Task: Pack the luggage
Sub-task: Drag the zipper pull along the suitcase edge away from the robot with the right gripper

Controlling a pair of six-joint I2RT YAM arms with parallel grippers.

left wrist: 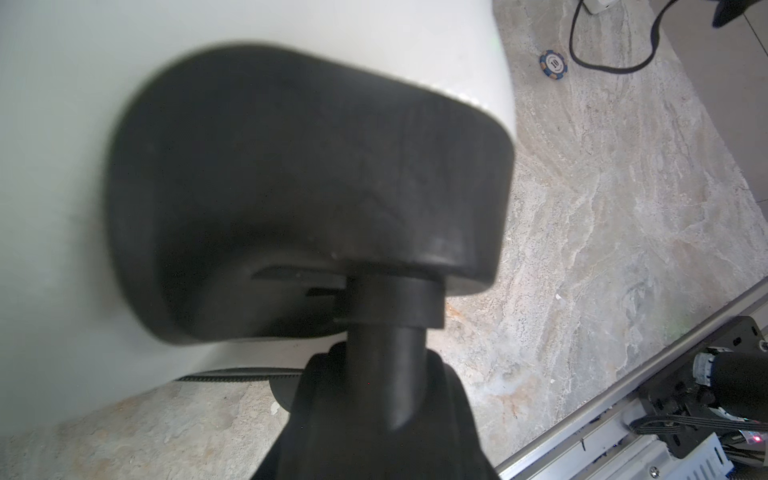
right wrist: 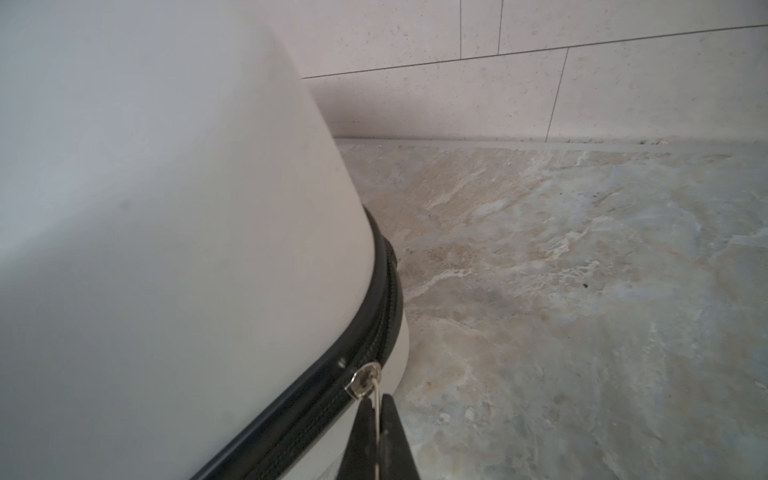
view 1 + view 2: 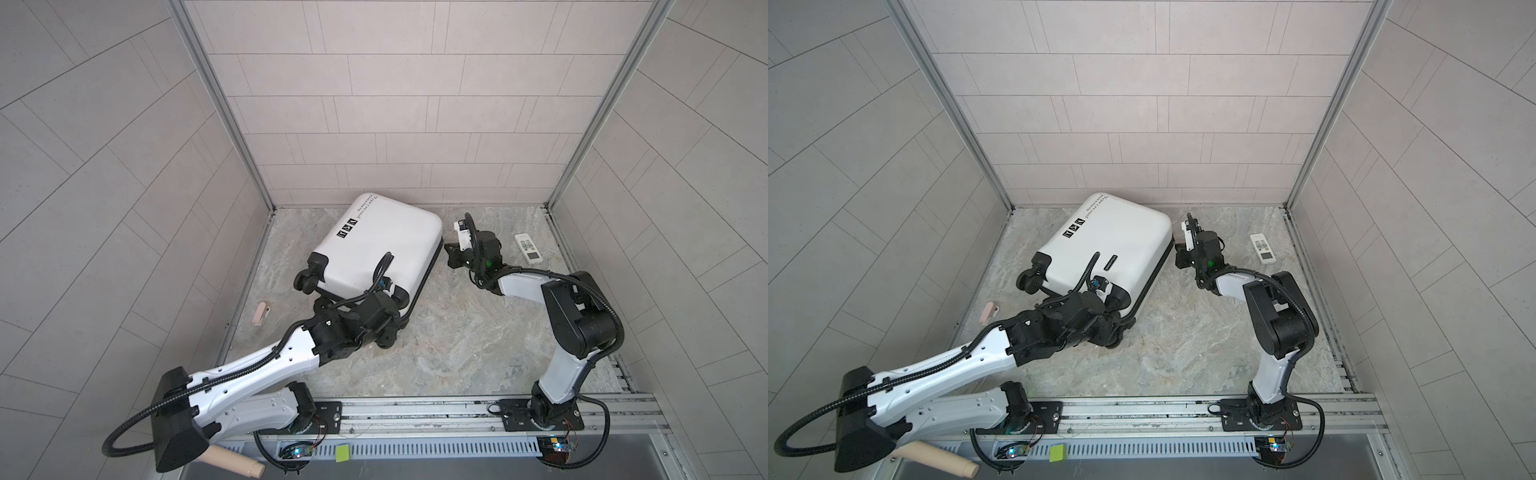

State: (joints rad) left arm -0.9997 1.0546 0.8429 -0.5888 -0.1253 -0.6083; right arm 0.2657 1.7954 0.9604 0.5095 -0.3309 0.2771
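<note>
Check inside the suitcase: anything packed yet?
Cannot tell. The suitcase lies closed, so the whole inside is covered. Only the black zipper band shows along the edge, with the right jaws pinching its wire pull.

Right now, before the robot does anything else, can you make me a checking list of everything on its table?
Surface: marbled tabletop, flat.
Job's things: white luggage lies closed on its side, wheels toward the left arm.
Clutter: white remote near the right wall; poker chip on the tabletop; pink piece near the left edge.
Grippers: right gripper shut on the zipper pull; left gripper at the wheel end, jaws hidden.
Cables: black hose from the left arm loops over the luggage.
Surroundings: tiled walls on three sides; metal rail in front.
</note>
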